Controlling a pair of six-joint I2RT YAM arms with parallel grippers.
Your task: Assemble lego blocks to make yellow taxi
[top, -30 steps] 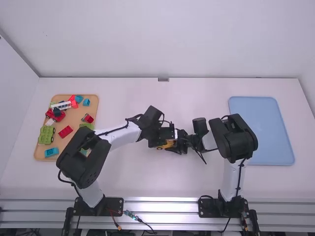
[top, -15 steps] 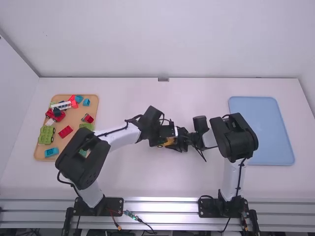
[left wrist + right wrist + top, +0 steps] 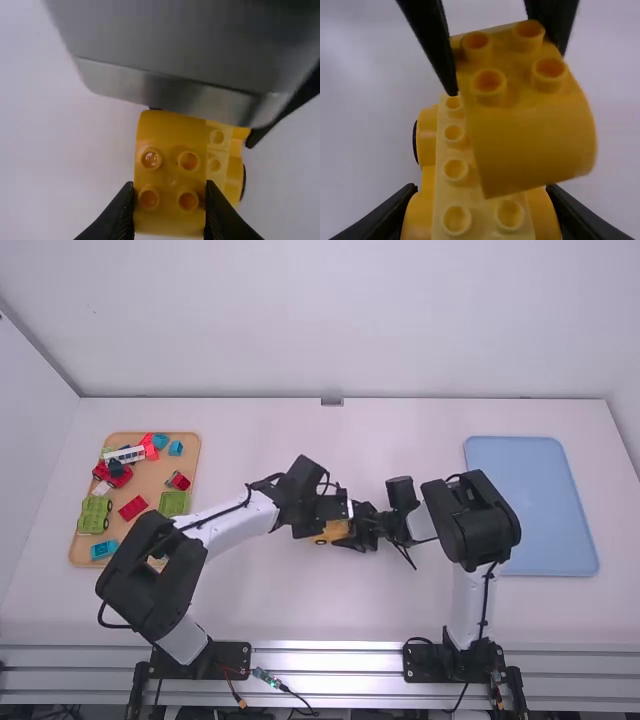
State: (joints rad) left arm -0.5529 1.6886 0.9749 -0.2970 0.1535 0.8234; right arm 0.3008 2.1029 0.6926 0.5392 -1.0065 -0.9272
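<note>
Rounded yellow block (image 3: 535, 135), four studs showing, tilted above yellow wheeled base (image 3: 482, 215), whose studs face up.

Left arm (image 3: 230, 524) and right arm (image 3: 472, 527) both bent inward, their clamped jaws close together between them.

On the table (image 3: 260, 600), one tray (image 3: 151, 565) lies at the left end, the other tray (image 3: 535, 505) at the right. Between them, the left gripper (image 3: 325, 528) is left of the right gripper (image 3: 360, 530). The top block (image 3: 170, 172) sits between the left fingers, above part of the wheeled base (image 3: 445, 152), which is between the right fingers. In the left tray, a long block (image 3: 125, 454) lies behind a wheeled block (image 3: 92, 521); a small block (image 3: 104, 550) lies before it.
</note>
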